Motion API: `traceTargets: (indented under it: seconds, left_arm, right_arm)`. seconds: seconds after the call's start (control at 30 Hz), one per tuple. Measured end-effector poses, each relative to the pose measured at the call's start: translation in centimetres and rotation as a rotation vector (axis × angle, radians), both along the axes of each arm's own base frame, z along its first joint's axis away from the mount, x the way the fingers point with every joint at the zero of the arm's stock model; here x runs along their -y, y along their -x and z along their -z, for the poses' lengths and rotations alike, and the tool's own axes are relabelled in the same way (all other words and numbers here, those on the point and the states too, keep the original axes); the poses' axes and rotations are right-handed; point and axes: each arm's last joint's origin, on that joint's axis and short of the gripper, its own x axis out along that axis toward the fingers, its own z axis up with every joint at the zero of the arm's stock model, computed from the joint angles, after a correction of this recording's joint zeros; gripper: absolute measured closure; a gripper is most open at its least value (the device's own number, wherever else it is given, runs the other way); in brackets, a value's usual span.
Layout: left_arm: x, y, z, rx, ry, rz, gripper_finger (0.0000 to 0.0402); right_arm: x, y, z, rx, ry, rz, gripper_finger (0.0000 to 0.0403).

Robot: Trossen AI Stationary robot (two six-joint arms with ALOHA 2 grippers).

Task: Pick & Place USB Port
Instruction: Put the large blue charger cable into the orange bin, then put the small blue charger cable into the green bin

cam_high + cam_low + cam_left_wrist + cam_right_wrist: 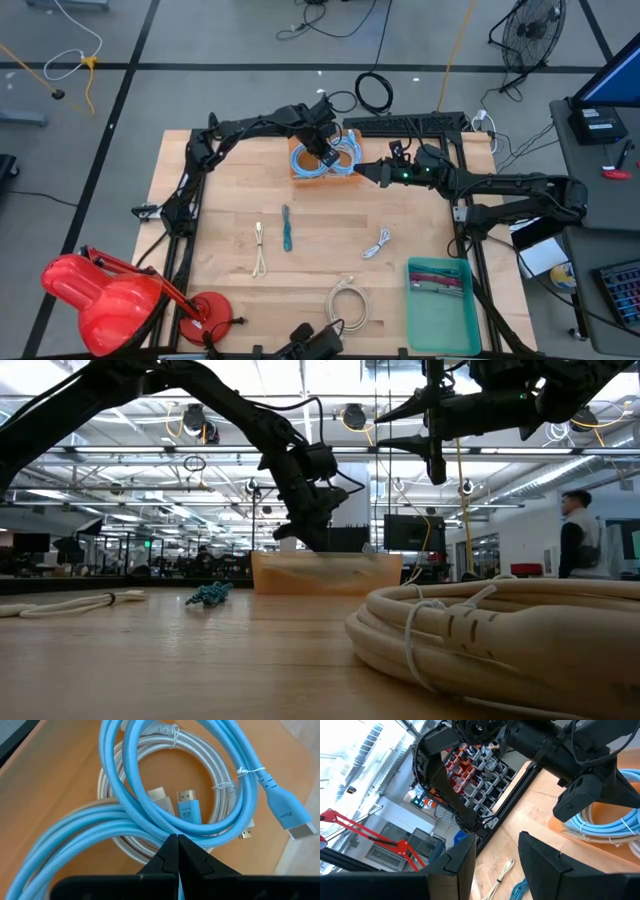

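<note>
An orange box [298, 176] stands at the table's far middle. In it lie a coiled light-blue cable [125, 765] and a coiled white cable [220, 775], with flat plugs [189, 810] in their middle. Which of these is the USB port I cannot tell. My left gripper [177, 840] is shut and points steeply down into the box [325, 575], its tips at a crossing of blue strands. My right gripper [497, 855] hangs open and level in the air just right of the box [368, 172], holding nothing. My left gripper comes from above, slanting down, its shut tips over the crossing of the light-blue cable's strands [160, 827]. Whether the tips touch the cable or hold any of it I cannot tell. The cable lies in the box.
On the bare wood nearer me lie a thin white cable [260, 248], a teal braided cable [287, 228], a small silver-white cable [377, 243] and a cream coil [347, 303]. A green tray [440, 310] stands near right, a red lamp [100, 295] near left.
</note>
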Motion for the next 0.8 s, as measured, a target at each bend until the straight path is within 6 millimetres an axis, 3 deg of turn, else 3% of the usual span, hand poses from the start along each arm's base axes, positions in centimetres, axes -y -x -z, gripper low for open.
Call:
traceTargets:
  seconds: [0.2,0.4,0.8]
  left_arm:
    - [0.0,0.1,-0.2,0.007,0.005,0.009,0.0401]
    - [0.1,0.4,-2.0,0.044,-0.021,0.015,0.0401]
    - [1.4,2.6,-9.1,0.221,-0.037,0.082,0.0401]
  right_arm:
    - [0.0,0.0,0.0,0.001,-0.004,0.001,0.0261]
    - [0.0,0.0,0.0,0.001,-0.005,0.002,0.0261]
    - [0.0,0.0,0.0,0.003,-0.007,0.007,0.0261]
